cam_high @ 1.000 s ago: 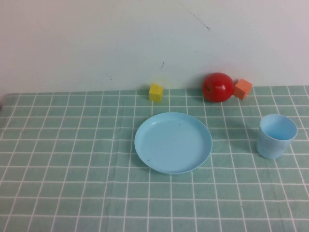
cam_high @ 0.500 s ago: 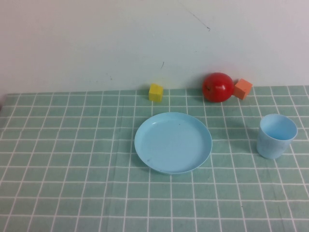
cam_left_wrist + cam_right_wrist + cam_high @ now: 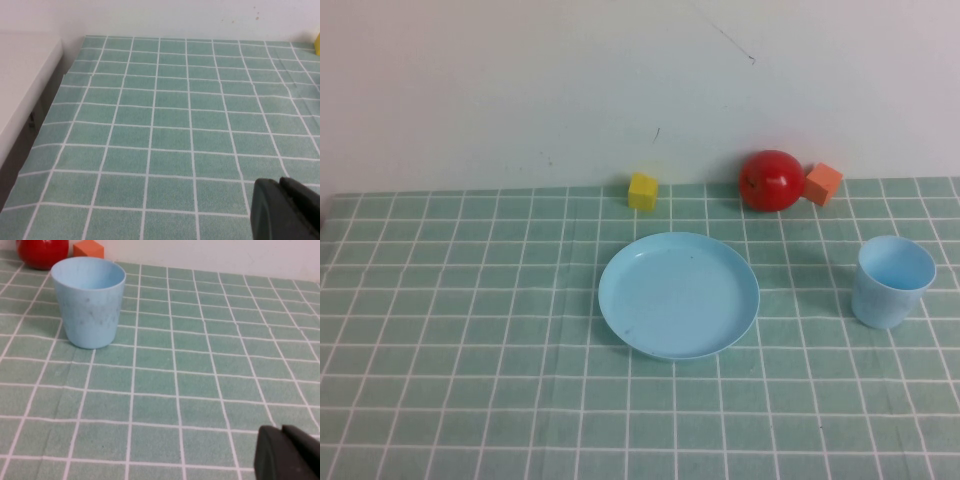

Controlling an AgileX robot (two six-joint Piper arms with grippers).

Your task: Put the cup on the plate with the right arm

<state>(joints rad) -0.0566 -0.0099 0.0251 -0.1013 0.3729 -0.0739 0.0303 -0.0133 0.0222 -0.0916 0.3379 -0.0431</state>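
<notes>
The light blue cup [image 3: 893, 281] stands upright and empty on the green checked cloth at the right. It also shows in the right wrist view [image 3: 89, 301]. The round light blue plate [image 3: 678, 295] lies empty at the middle of the table, well apart from the cup. Neither arm shows in the high view. My right gripper [image 3: 288, 452] is shut and empty, low over the cloth, some way short of the cup. My left gripper [image 3: 286, 207] is shut and empty over bare cloth near the table's left side.
A red ball [image 3: 771, 180], an orange cube [image 3: 823, 184] and a yellow cube [image 3: 642, 190] sit along the back wall. The ball [image 3: 42, 251] and orange cube [image 3: 88, 248] show behind the cup. The table's left edge [image 3: 44, 107] drops beside a white surface.
</notes>
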